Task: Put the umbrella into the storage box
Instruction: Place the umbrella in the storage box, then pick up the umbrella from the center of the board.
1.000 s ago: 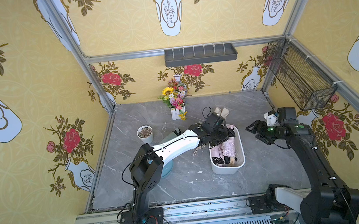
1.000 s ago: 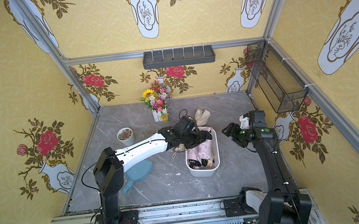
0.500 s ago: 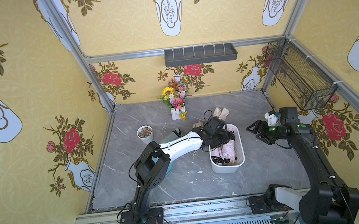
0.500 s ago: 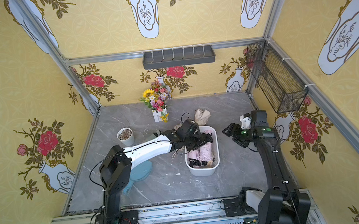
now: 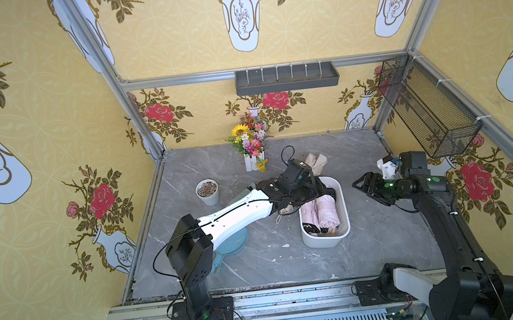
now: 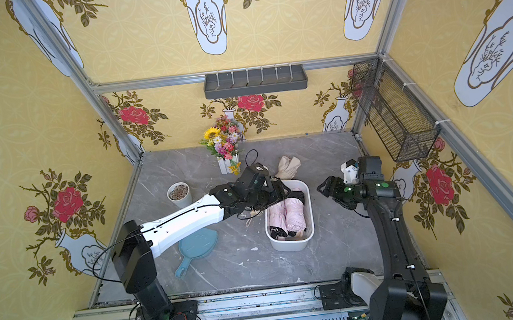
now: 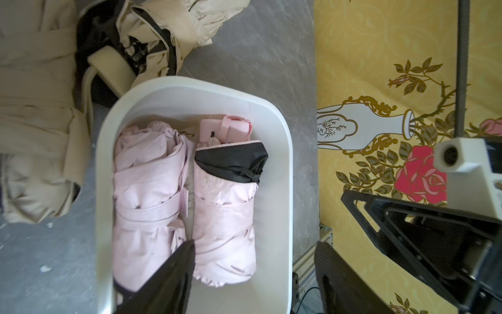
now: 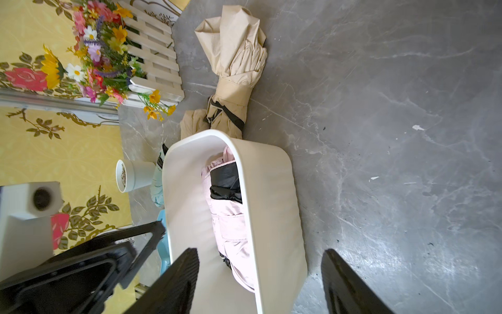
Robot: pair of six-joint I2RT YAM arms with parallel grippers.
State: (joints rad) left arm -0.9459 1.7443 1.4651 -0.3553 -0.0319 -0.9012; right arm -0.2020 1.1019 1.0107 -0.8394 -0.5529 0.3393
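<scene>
Pink umbrellas (image 7: pixel 146 190) in storage box (image 7: pixel 285 190); beige umbrella (image 8: pixel 233 68) beside its far end

Yellow rose-and-vase wallpaper (image 5: pixel 171 46) walls your grey marbled surface (image 5: pixel 384 218). Beyond the left end effector (image 5: pixel 325 189) hangs a dark grey plastic shelf (image 5: pixel 286 78); high beside the right end effector (image 5: pixel 360 188), a black wire mesh basket (image 5: pixel 428 107).

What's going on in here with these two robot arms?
They are packing umbrellas into a white box. Two pink umbrellas already lie side by side inside it. The left gripper hangs open over them, holding nothing. The right gripper hovers open beside the box, empty. A beige umbrella lies outside on the table.
</scene>
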